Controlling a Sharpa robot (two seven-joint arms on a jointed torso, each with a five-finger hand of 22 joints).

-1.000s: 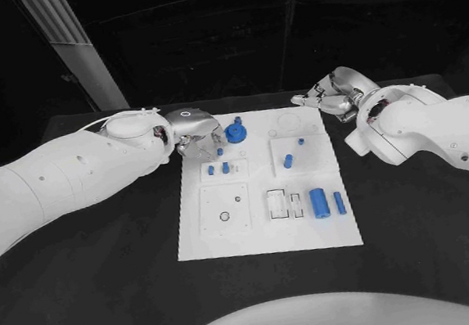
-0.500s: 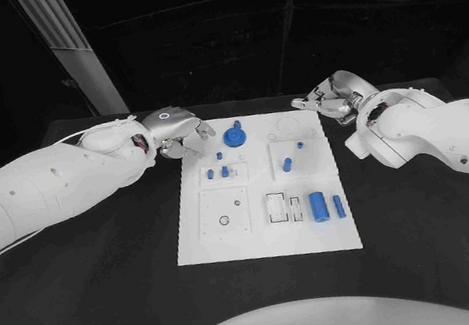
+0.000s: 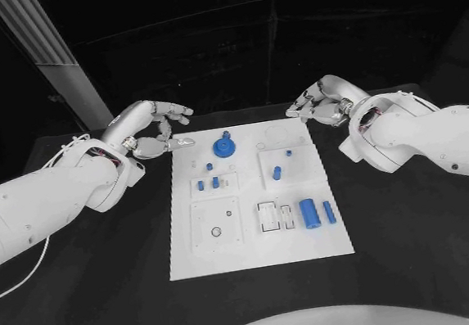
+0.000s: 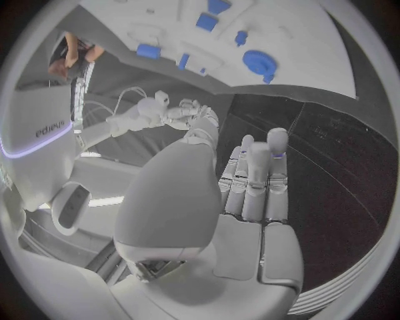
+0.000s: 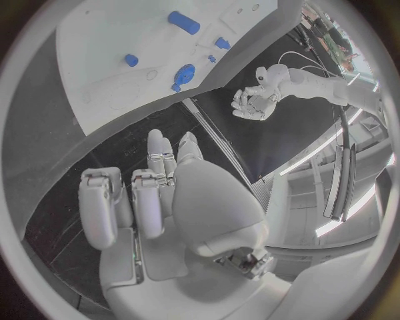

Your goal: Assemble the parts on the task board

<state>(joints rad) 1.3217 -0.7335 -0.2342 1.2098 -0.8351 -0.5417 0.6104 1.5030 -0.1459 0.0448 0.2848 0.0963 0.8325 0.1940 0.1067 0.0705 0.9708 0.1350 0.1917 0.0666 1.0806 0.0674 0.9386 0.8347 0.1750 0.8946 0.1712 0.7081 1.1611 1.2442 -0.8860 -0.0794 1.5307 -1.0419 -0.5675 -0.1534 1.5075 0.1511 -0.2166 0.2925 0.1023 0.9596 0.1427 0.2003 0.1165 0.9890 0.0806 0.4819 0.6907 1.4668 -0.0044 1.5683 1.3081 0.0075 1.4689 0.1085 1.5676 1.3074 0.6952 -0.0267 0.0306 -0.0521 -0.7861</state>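
Black tabletop carries the task board [image 3: 257, 233], lying between the left hand [image 3: 148, 130] and the right hand [image 3: 321, 101], both empty with fingers loosely apart. Its parts [image 3: 309, 212] look light, stiff, slippery (pinch each across the sides).

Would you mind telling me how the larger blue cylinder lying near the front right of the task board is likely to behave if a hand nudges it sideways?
The larger blue cylinder lies on its side on the task board, so it would probably roll. It looks rigid and smooth, perhaps slippery to pinch. The thinner blue piece beside it might get knocked.
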